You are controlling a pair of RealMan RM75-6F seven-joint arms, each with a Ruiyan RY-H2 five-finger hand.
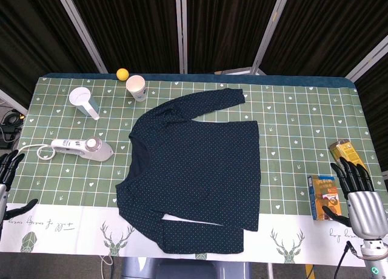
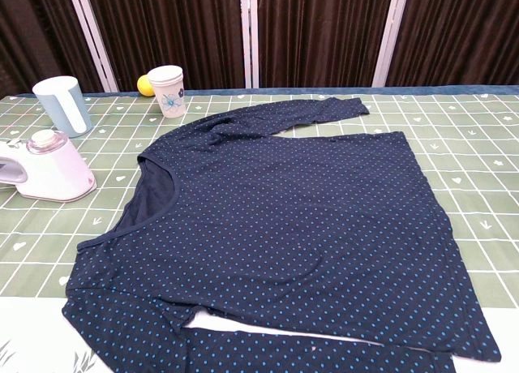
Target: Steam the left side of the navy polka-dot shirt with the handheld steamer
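The navy polka-dot shirt (image 1: 197,170) lies flat at the middle of the desk (image 1: 291,109), neckline toward the left, hem toward the right. One sleeve runs along the far edge of the body toward the right; the other lies folded along the near edge, reaching the desk's near rim. The fabric is dark navy with small light-blue dots and shows light creases near the far shoulder.

The handheld steamer (image 1: 82,148) lies on its flat base left of the shirt, apart from it, white with a grey knob, its cord looping to the left. Open cloth lies between steamer and neckline.

Far left stand a light-blue cup (image 1: 83,101), a paper cup (image 1: 136,87) with a floral print, and a yellow ball (image 1: 123,74) at the far rim. Right of the shirt, well apart, lie a blue-and-orange carton (image 1: 323,196) and a tan packet (image 1: 345,151); their print is too small to read. Mirrored script on the near white border is illegible.

The left robot hand (image 1: 8,170) sits at the near-left edge, fingers apart, holding nothing. The right robot hand (image 1: 359,197) sits at the near-right edge beside the carton, fingers spread, empty
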